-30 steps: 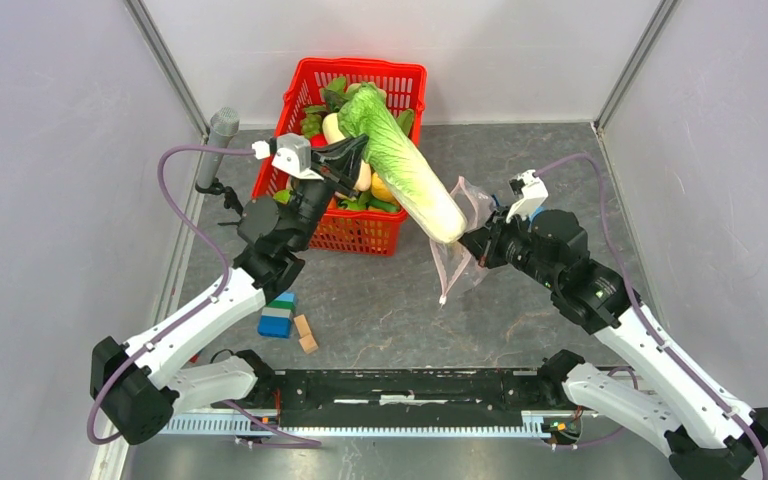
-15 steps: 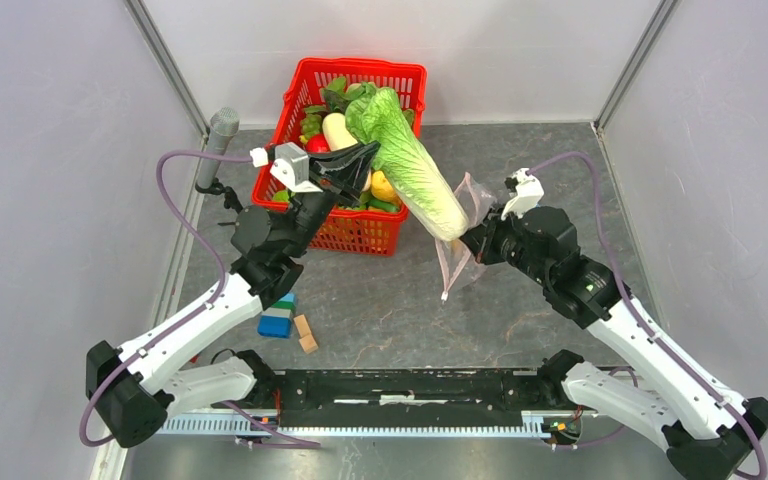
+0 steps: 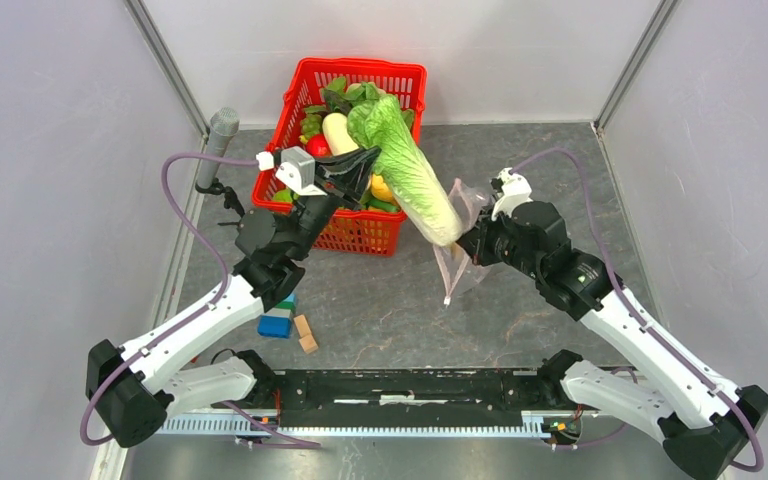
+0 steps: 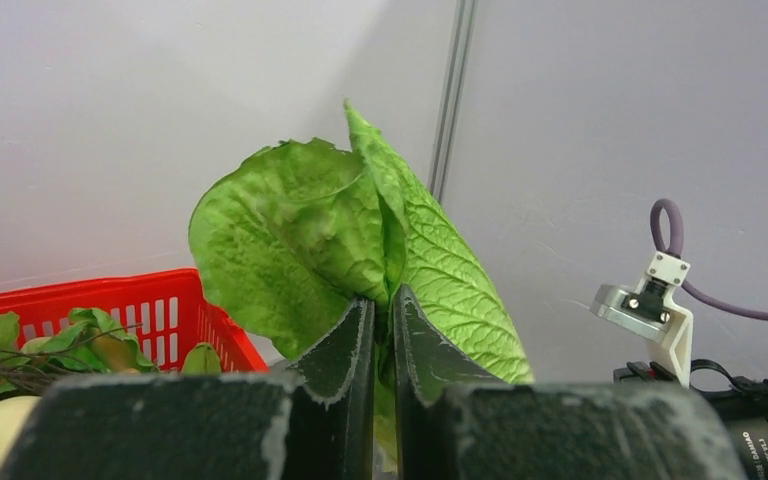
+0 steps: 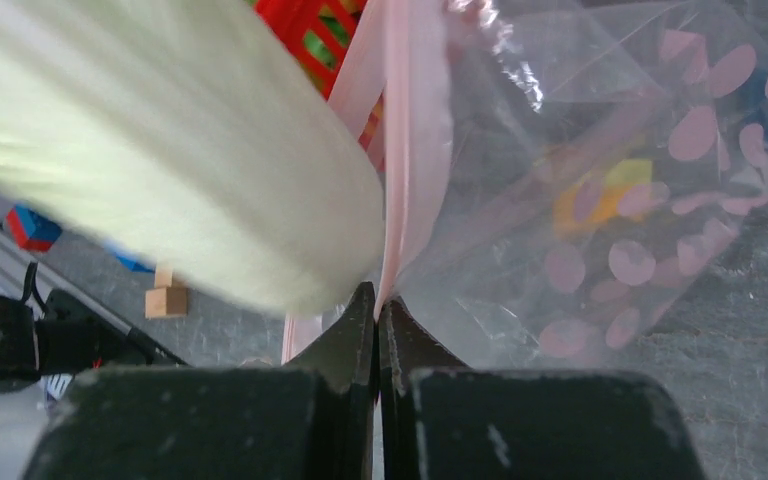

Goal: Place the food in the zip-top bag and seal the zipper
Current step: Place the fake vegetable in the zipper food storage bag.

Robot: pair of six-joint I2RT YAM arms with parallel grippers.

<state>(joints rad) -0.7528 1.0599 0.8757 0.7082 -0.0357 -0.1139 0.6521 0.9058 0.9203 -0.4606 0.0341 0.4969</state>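
Your left hand (image 4: pixel 381 305) pinches the napa cabbage (image 3: pixel 407 180) by its leaf end. It hangs slanted from over the red basket (image 3: pixel 360 232), white base against the zip-top bag (image 3: pixel 457 262). Right hand (image 5: pixel 377 300) is pressed tight on the zipper (image 5: pixel 412 130), bag dangling off the surface. Risks: the mouth looks barely parted, so the base may shove the bag aside. The thin leaf grip may slip.

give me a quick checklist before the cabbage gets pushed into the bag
1. left gripper shut on the napa cabbage leaves: ok
2. right gripper pinching the zipper strip: ok
3. cabbage's white end up against the zip-top bag mouth: ok
4. mouth open wide enough for the cabbage: cannot tell
5. white end inside the bag rather than beside the strip: cannot tell
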